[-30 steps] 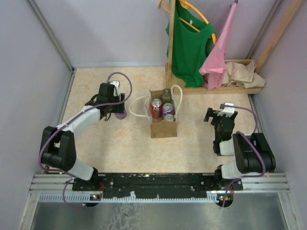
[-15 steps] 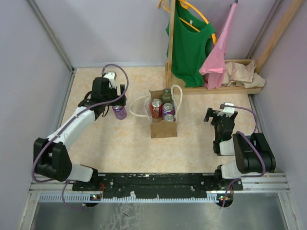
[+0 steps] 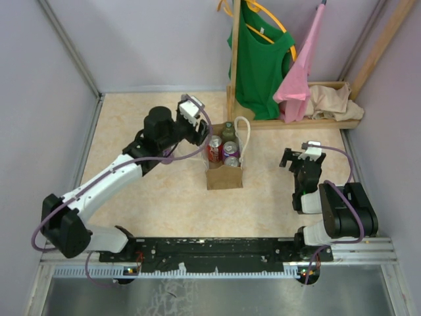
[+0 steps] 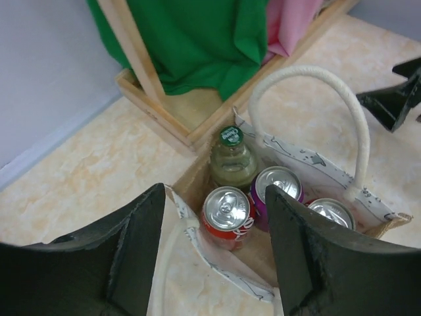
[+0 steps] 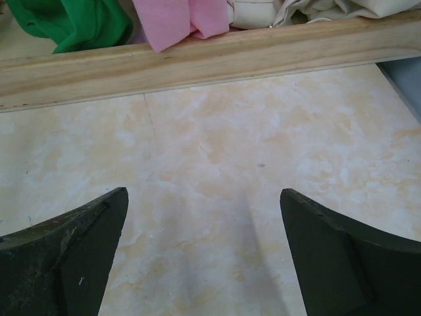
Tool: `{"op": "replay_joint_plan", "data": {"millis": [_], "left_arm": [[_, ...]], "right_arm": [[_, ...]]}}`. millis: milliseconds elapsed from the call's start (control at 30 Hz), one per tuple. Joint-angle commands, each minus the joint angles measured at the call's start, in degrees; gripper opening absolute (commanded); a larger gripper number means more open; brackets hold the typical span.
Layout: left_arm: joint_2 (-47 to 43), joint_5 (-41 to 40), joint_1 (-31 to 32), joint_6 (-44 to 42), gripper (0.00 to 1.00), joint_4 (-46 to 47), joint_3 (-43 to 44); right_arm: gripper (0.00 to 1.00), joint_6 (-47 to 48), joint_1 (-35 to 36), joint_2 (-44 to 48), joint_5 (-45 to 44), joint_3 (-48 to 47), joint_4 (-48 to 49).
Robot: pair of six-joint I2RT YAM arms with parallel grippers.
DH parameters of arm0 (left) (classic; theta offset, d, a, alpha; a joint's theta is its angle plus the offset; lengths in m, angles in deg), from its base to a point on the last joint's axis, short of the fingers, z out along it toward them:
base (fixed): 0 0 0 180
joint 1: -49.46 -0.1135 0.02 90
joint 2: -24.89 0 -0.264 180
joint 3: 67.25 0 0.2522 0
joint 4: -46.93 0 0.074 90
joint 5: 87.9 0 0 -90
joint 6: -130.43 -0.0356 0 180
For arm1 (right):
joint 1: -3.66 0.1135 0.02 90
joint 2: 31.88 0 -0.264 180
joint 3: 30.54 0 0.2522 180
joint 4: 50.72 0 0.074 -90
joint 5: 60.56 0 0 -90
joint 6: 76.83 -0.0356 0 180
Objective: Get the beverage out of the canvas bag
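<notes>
At the near edge of the table the right arm sits folded, well apart from the work. The right gripper (image 5: 202, 192) has its jaws spread wide over bare marbled tabletop (image 5: 217, 151) and holds nothing.

Mid-table stands the canvas bag (image 3: 223, 176), upright and open at the top, with four drinks packed close inside. A silver-topped can (image 4: 329, 212) sits nearest. The red can (image 4: 225, 209) and the purple can (image 4: 279, 184) stand side by side behind it, and a green-capped bottle (image 4: 231, 158) is at the far wall.

The left gripper (image 4: 216, 217) hovers above the bag's left side, open and empty, and its wrist camera frames the red can squarely between the two fingers. That can looks like the one being lined up.

The fit looks tight. One finger would have to slide down between the red can and the bag wall, the other into the narrow seam beside the purple can.

A straight vertical descent seems wisest, keeping clear of the left rope handle (image 4: 168, 263), which droops right by the outer finger. The grip is best taken below the can's rim, followed by a plumb lift. Any sideways drag could likely tip the light bag or carry it along.

Beyond, against the back wall, a wooden rack (image 3: 302, 122) holds a green shirt (image 3: 260, 66) and a pink garment (image 3: 299, 79).
</notes>
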Motion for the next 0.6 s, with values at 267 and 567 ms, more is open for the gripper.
{"op": "replay_joint_plan", "data": {"millis": [267, 567], "left_arm": [[12.6, 9.2, 5.6, -6.3, 0.70, -0.5, 0.1], [10.4, 13.7, 7.4, -5.4, 0.82, -2.6, -4.7]], "right_arm": [[0.99, -0.1, -0.1, 0.1, -0.1, -1.2, 2.8], [0.99, 0.0, -0.1, 0.1, -0.1, -1.2, 2.8]]}}
